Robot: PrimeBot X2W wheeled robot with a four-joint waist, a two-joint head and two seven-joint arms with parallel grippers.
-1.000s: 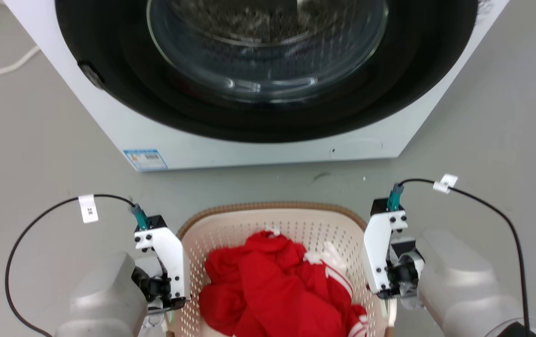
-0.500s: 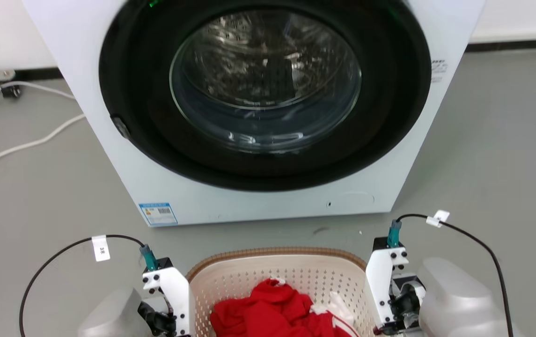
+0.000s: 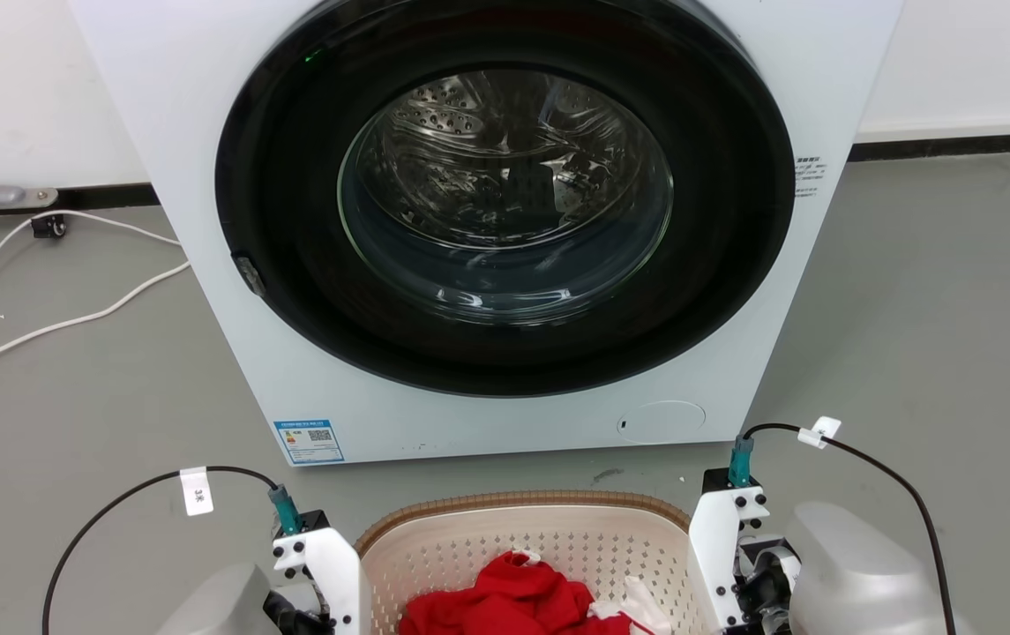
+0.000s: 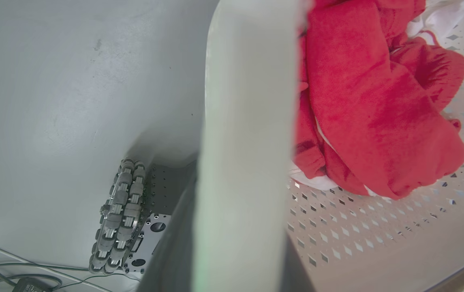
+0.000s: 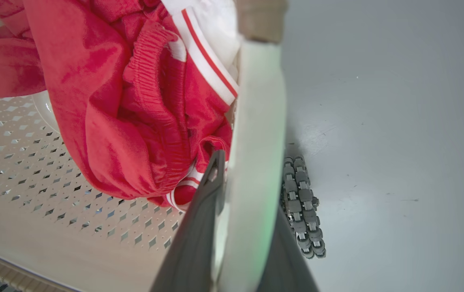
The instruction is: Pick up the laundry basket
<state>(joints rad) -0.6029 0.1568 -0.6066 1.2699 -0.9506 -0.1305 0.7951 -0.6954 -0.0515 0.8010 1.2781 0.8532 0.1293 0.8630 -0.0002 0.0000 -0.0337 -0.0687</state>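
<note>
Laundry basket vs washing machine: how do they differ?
The laundry basket is cream, perforated, brown-rimmed; the washing machine is white with a dark round glass door. The basket is far smaller than the machine. The basket holds red clothing; the machine's drum looks empty. Both are pale-bodied.

**Grey floor, washing machine at its middle**

The floor (image 3: 928, 291) is smooth, matt grey and meets a white wall behind the washing machine (image 3: 469, 423). The washing machine stands directly on it. To the machine's left, white cables (image 3: 72, 322) trail loosely across the floor. Just in front of the machine lies a small dark smudge (image 3: 608, 476). Further in front is the laundry basket (image 3: 469, 556); whether its base touches the floor cannot be told.
</note>
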